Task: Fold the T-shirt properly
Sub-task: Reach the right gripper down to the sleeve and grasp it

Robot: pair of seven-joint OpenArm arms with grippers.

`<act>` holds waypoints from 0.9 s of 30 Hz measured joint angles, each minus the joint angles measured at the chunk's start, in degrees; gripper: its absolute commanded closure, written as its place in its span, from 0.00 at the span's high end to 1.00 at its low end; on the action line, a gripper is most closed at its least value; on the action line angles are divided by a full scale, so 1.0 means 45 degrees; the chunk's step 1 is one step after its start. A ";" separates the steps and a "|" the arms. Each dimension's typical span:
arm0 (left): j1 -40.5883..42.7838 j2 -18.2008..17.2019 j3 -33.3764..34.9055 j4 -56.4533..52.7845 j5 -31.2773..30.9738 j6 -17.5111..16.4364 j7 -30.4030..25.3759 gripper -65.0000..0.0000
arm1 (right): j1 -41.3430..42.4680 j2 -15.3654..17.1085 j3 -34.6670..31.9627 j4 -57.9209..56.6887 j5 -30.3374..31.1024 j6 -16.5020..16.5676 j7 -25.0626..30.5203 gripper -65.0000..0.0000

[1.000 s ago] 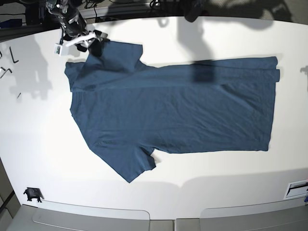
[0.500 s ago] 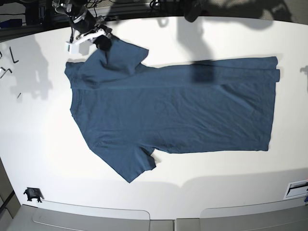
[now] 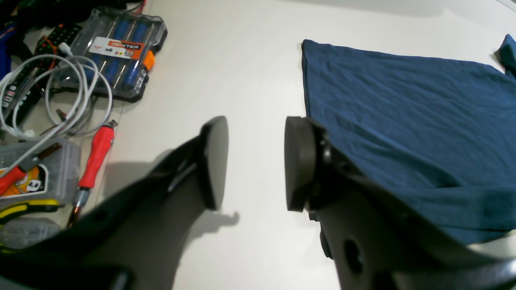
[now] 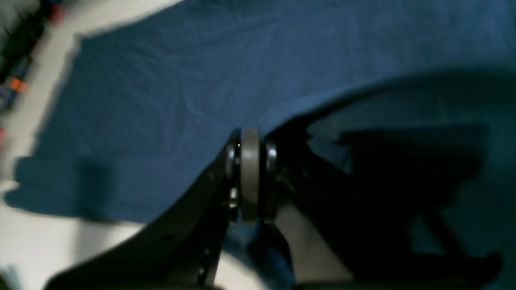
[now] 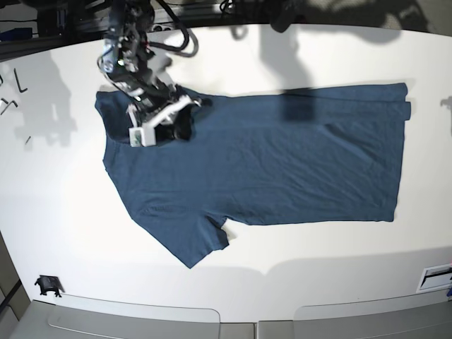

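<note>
1. Base view: the T-shirt (image 5: 268,159) lies spread on the white table (image 5: 63,212), neck end toward the picture's left and hem toward its right, where the hem edge runs straight and near the table's right side. Bare tabletop borders the cloth below and to the left. One sleeve juts out at the lower left. The right gripper (image 5: 161,121) reaches down from the upper left over the shirt's upper left part, where the upper sleeve is folded in over the body. Its white-tipped end hangs low over the cloth. Small dark tools (image 5: 10,95) lie at the table's far left edge.

2. Left wrist view: the left gripper (image 3: 254,163) hovers above bare table with its two dark pads spread apart and nothing between them. The shirt's straight edge sits just to the right of the right-hand pad, the cloth stretching away flat with faint wrinkles. Open white surface fills the space ahead. To the left, well apart from the cloth, sit a clear screwdriver case (image 3: 117,52), a coiled white cable (image 3: 52,92) and a red-handled screwdriver (image 3: 94,155).

3. Right wrist view: the blurred picture shows the right gripper (image 4: 250,177) pressed together, a pale strip sandwiched between its dark fingers. Blue cloth fills nearly the whole frame beyond and around it. Whether fabric is caught in the pinch cannot be told from this blur. A dark shadow spreads across the cloth to the right, and pale table shows at the lower left.
</note>
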 measured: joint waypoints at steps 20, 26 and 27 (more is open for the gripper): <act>0.0000 0.0005 0.0000 0.0000 0.0005 0.0000 0.0000 0.32 | 0.3123 0.0029 -0.0651 -0.5629 -0.1171 -0.0831 0.2574 0.00; 0.0000 0.0005 0.0000 0.0000 0.0000 0.0000 0.0092 0.32 | 0.3526 0.0034 -0.0651 -0.5683 -0.0058 -0.0928 0.1647 0.26; 0.0000 0.0005 0.0000 0.0000 0.0005 0.0000 0.0243 0.32 | 0.3570 0.0024 -0.0651 -0.5663 0.0311 -0.0923 0.1433 0.37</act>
